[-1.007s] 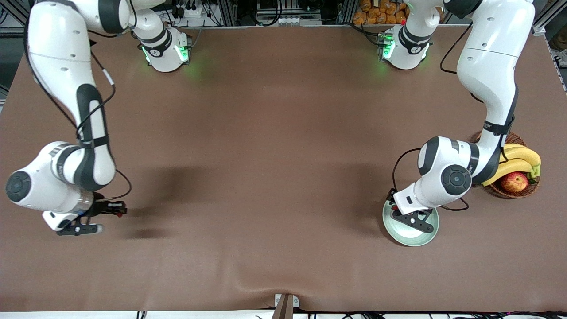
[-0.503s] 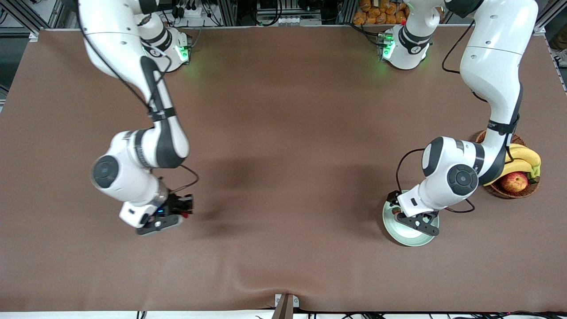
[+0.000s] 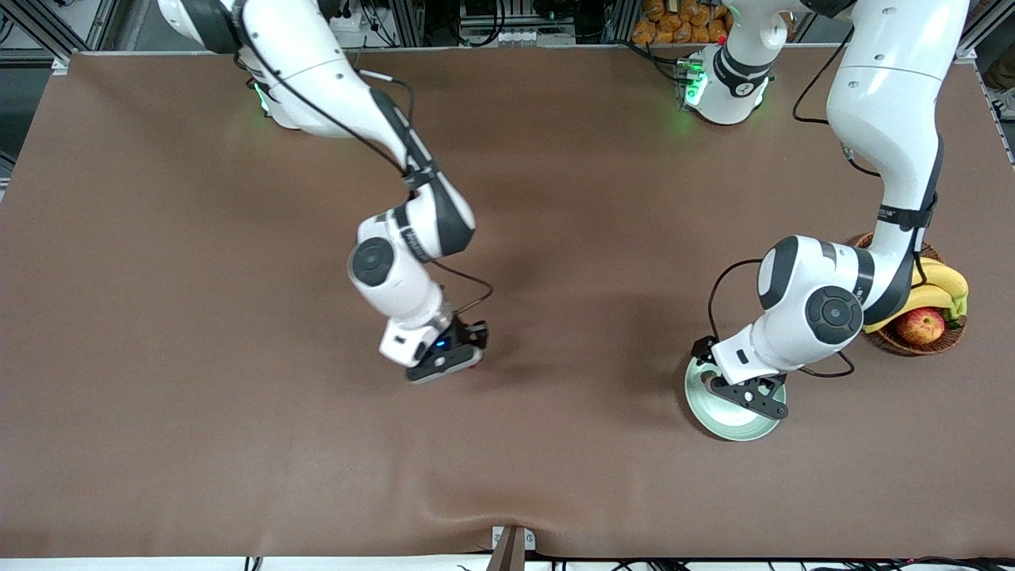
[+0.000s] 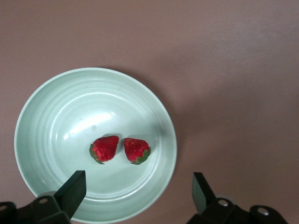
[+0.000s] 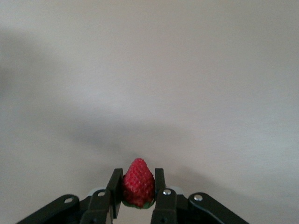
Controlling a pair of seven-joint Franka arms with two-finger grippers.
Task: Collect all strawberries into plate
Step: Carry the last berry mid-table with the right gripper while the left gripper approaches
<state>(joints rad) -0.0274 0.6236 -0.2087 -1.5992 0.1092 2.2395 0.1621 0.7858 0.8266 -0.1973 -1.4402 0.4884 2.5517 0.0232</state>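
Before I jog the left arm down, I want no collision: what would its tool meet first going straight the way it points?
Probably the plate: the open left tool points down over its rim, with two strawberries just ahead. Depth is unclear.

Two strawberries are placed side by side in the plate, with the basket at its 2 o'clock on the counter.

Red strawberries, mint-green plate
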